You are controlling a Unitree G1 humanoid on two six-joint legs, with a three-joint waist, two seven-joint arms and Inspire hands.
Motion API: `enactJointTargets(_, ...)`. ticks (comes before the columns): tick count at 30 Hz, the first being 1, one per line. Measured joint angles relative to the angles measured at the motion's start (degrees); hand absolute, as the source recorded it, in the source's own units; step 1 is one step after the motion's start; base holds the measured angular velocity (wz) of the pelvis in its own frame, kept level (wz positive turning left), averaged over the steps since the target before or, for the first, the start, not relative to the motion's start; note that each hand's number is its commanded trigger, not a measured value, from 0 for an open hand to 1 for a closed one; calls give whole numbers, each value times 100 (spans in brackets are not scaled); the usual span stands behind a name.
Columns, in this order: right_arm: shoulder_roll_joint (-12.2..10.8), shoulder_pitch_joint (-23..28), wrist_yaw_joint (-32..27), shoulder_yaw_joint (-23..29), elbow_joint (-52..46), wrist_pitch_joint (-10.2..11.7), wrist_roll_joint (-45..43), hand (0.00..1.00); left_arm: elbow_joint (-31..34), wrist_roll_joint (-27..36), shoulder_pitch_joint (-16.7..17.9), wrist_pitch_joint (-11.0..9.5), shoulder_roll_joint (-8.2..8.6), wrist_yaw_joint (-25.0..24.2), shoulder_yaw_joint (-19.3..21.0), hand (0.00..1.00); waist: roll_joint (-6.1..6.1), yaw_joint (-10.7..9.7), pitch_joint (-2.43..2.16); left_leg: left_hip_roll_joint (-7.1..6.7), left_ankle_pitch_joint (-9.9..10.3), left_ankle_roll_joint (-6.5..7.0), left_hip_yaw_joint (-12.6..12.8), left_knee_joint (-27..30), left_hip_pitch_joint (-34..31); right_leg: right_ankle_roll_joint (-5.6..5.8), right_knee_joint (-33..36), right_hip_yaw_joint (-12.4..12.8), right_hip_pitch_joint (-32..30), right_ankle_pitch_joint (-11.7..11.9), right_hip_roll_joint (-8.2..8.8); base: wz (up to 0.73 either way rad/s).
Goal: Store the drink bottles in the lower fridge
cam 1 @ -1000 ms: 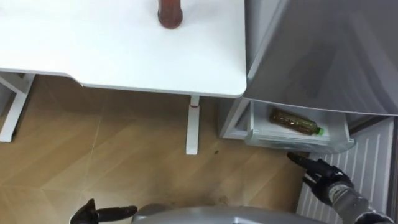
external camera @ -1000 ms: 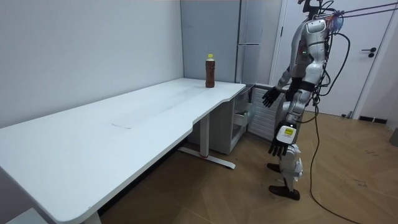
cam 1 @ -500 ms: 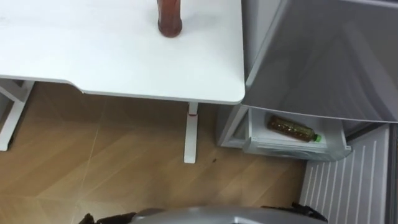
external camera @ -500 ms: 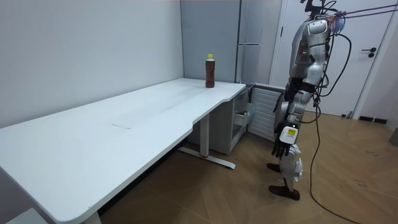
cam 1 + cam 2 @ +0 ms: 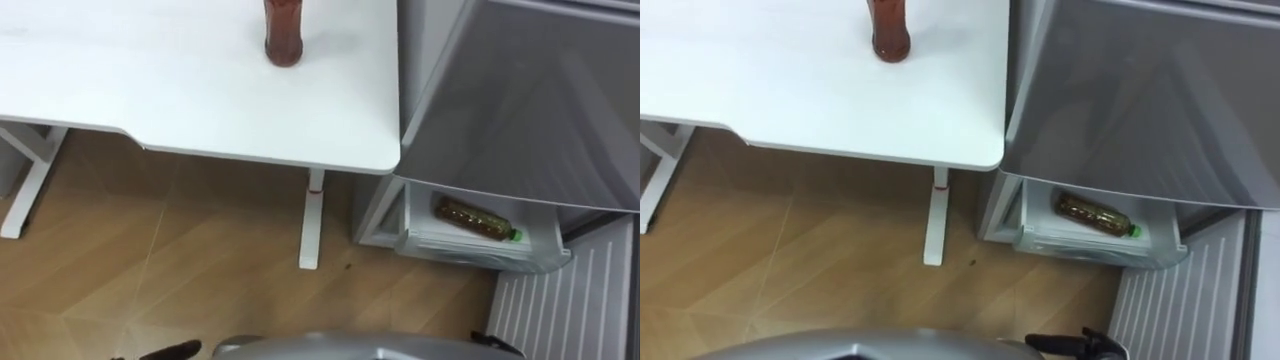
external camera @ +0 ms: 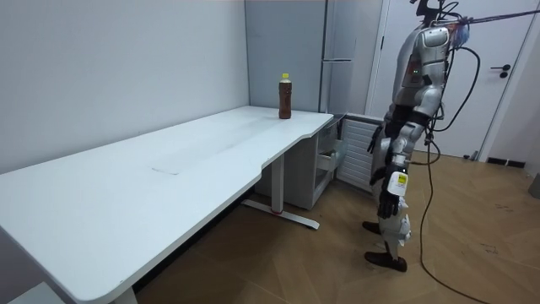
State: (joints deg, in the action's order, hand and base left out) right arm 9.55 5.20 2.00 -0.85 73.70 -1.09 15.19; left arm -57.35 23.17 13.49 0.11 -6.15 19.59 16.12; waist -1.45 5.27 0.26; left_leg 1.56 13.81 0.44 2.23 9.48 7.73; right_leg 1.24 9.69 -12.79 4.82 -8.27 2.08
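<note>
right eye view: drawer bottle (image 5: 1093, 213), right hand (image 5: 1072, 345) apart

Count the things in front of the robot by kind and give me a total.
Bottles: 2, a standing bottle and a lying bottle
Table: 1
Fridge: 1
Total: 4

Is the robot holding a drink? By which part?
Nothing. The left hand and right hand are empty; the upright bottle is on the table, the lying bottle in the fridge drawer.

Bottle (image 5: 476, 220) in probable drawer (image 5: 470, 250), beside table (image 5: 150, 90)
</note>
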Motion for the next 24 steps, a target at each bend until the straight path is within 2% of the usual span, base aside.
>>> enactJointTargets(2, -2, -33, -20, 13, 1, 36, -172, 0, 270, 5, -12, -142, 4, 322, 200, 0, 43, 3, -4, 0, 1, -1, -12, -7, -2, -5, 5, -7, 8, 4, 0, 0)
enactJointTargets(5, -3, -42, -71, 18, -16, 73, -250, 0, 644, 179, -31, -326, -5, 790, 262, 0, 96, -21, -7, -2, 3, -5, -67, 3, -15, -7, 6, -33, 10, 6, 2, 5)
enactJointTargets(8, -6, -23, -64, -1, -46, 113, -251, 0, 1017, 253, -9, -564, 7, 1263, 296, 0, 111, -12, -19, -1, -2, -11, -66, 4, -14, -9, 2, -44, 16, 4, 2, 1)
enactJointTargets(10, -11, 1, -55, -1, -47, 134, -253, 0, 1406, 184, -1, -620, 37, 1534, 341, 0, 88, -5, -21, -3, -2, -11, -72, 3, -14, -8, 1, -39, 14, 4, 1, 0)
enactJointTargets(12, -23, -6, -22, -3, -48, 183, -330, 0, 1755, -48, -15, -810, 35, 1827, 339, 0, 62, -6, -38, -6, -3, -11, -76, 6, -11, -8, 3, -35, 18, 4, 2, 0)
enactJointTargets(15, -30, -3, 15, -7, -48, 247, -327, 0, 2196, -309, -6, -887, 38, 2083, 268, 0, 42, -14, -44, -7, -3, -10, -85, 23, -16, -8, 8, -29, 5, 4, 3, 0)
enactJointTargets(19, -43, 38, 7, -15, -137, 313, -411, 0, 3360, -951, 4, -968, 32, 2533, 169, 0, 20, -11, -46, -9, -2, -10, -115, 21, -24, -8, -2, -54, 5, 4, 3, 1)
enactJointTargets(22, -37, 56, 2, -14, -131, 362, -504, 0, 3976, -1467, 3, -1192, -90, 2739, 42, 0, 28, -38, -48, -9, -3, -10, -138, 18, -13, -6, -12, -73, 23, 2, 4, 2)
enactJointTargets(24, -38, 59, 9, -15, -128, 368, -504, 0, 4360, -1778, -3, -1198, -109, 2744, 15, 0, 30, -45, -48, -8, -3, -10, -139, 20, 1, -5, -16, -71, 41, 2, 3, 0)
